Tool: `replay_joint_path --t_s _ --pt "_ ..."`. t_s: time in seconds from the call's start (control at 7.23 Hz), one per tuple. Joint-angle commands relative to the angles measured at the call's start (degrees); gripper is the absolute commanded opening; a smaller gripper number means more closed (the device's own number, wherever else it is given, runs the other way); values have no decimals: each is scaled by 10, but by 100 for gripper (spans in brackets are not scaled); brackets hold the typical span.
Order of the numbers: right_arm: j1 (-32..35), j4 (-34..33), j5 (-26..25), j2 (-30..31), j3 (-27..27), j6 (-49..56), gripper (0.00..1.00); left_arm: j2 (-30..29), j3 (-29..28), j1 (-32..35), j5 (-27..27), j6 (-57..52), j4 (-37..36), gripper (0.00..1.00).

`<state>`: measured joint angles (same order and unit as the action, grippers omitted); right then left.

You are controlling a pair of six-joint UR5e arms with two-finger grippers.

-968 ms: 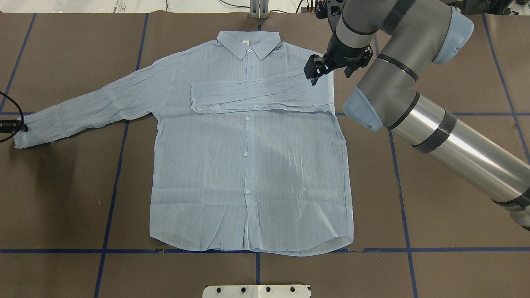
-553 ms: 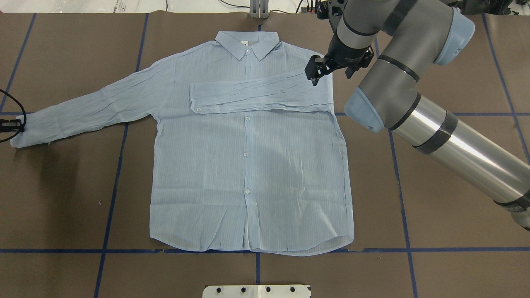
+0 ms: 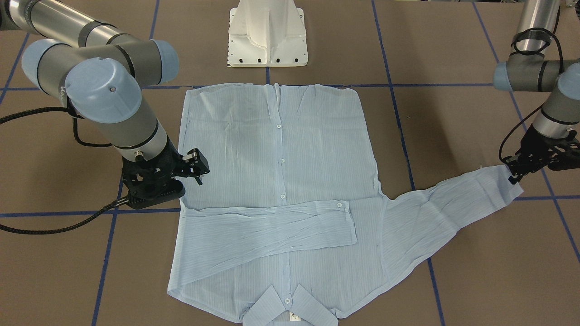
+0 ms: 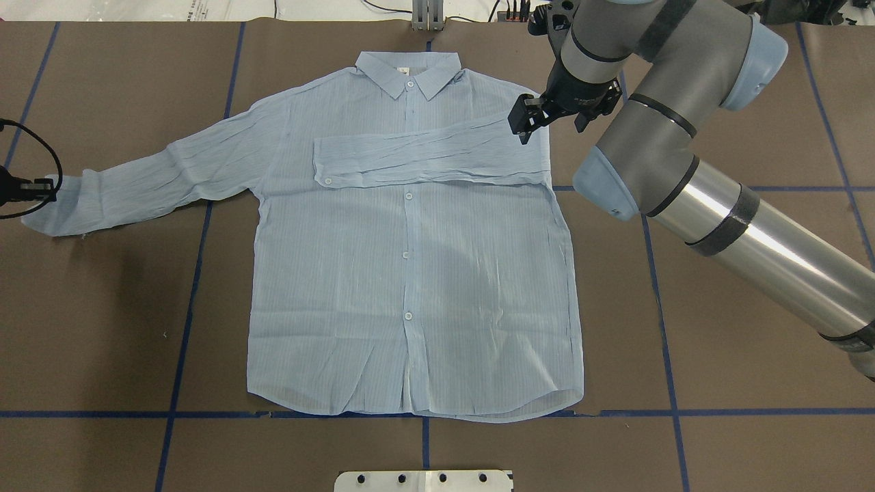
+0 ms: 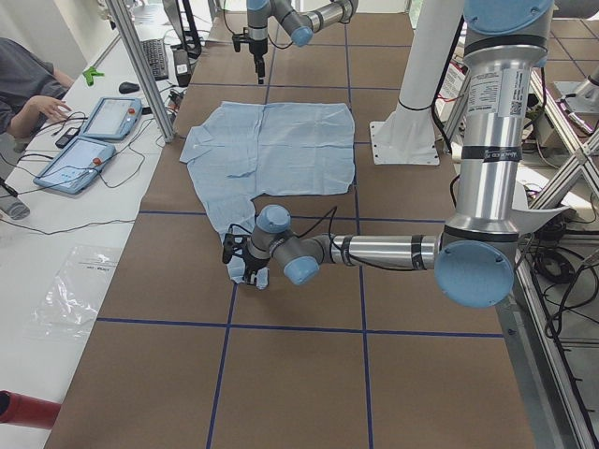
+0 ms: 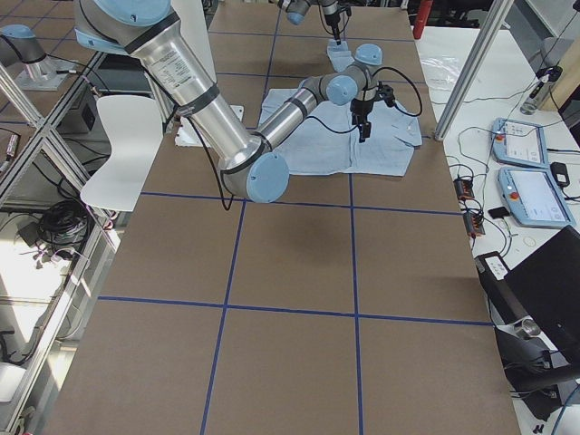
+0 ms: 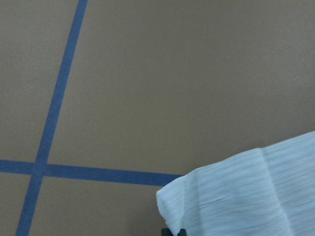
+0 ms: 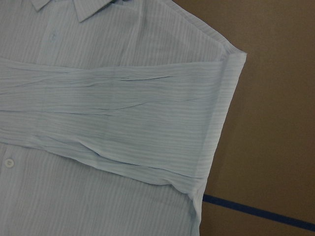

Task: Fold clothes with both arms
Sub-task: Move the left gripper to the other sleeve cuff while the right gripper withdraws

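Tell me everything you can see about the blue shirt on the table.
The shirt is light blue, thin and finely striped, with a collar and small white buttons. It lies flat, front up, on the brown table. One sleeve is folded across the chest; the other stretches sideways, its cuff pinched by the left gripper. The right gripper hovers open by the folded shoulder.

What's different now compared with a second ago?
The left pincer, clamped on the light blue striped shirt's outstretched cuff, has raised it slightly. The right pincer barely shifted. The shirt's body and folded sleeve stayed put.
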<state>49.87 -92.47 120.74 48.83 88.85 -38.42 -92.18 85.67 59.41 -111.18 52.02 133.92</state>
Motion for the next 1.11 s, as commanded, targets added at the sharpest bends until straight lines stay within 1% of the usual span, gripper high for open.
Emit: replay_joint_path --t_s 0.0,0.14,0.28,0.42,0.55,0.69,0.97 --pt "3 0 2 39 26 2 100 -62 152 0 0 -11 -258 0" --pt "11 -1 3 51 34 8 100 -122 192 0 -1 -12 -373 0" --pt "21 -1 5 62 35 28 100 -195 193 -1 -3 -12 -460 0" --pt "35 -1 10 74 36 56 100 -252 187 -3 -21 -7 -512 0" --pt "51 0 26 93 41 78 100 -279 183 -6 -51 10 -524 0" --pt "67 -1 28 111 50 101 100 -316 157 -10 -60 57 -521 0" --pt "84 -1 27 137 52 140 100 -429 77 -38 -70 143 -517 0"
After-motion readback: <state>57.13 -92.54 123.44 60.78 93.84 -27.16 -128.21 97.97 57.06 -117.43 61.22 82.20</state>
